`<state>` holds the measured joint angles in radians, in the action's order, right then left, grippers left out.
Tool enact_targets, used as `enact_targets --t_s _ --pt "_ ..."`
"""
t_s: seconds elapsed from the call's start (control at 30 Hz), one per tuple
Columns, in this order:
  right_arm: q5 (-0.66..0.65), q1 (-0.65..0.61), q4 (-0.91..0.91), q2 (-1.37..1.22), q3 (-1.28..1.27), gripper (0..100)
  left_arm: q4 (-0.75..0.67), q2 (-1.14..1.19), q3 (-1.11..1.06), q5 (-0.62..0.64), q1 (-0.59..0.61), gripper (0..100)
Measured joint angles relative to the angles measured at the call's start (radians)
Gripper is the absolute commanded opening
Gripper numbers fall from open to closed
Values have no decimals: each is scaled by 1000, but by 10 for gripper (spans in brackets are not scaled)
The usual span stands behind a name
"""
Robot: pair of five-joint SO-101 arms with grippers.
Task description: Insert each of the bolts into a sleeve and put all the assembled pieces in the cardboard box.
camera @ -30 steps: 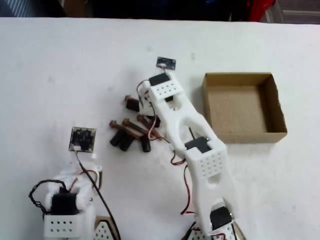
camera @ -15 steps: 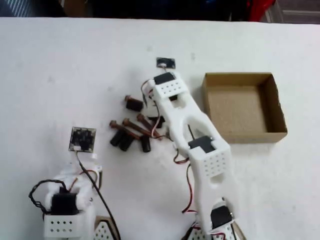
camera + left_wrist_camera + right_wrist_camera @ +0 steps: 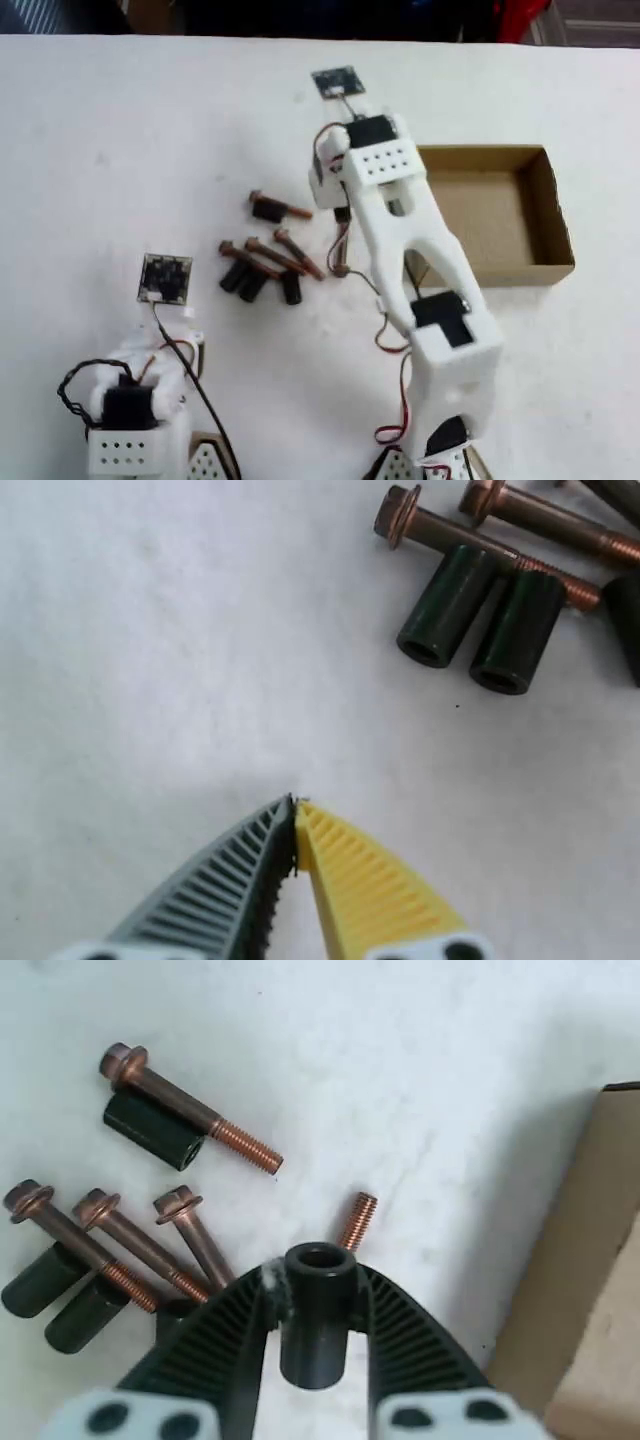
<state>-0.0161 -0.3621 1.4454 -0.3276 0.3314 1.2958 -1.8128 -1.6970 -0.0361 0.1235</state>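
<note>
My right gripper is shut on a black sleeve, held upright with its bore showing, above the table between the bolt pile and the cardboard box. A threaded bolt tip pokes out beyond the sleeve, its remainder hidden. Three copper bolts lie side by side with black sleeves at their ends. A separate bolt lies against another sleeve. My left gripper is shut on nothing, low over bare table short of two sleeves and the bolts.
The open cardboard box stands at the right, beside the right arm. The left arm is folded back at the front left corner, its small camera board near the sleeves. Wires hang under the right arm.
The right arm has risen from the pile and swung back and toward the box, carrying the black sleeve. The left arm has stayed put.
</note>
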Motion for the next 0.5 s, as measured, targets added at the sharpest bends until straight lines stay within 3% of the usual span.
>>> enact_targets --t_s 0.33,0.5 --pt "-2 0 186 420 0 16 0 0 0 0 0 24" --pt "-112 0 236 624 -41 16 0 0 0 0 0 24"
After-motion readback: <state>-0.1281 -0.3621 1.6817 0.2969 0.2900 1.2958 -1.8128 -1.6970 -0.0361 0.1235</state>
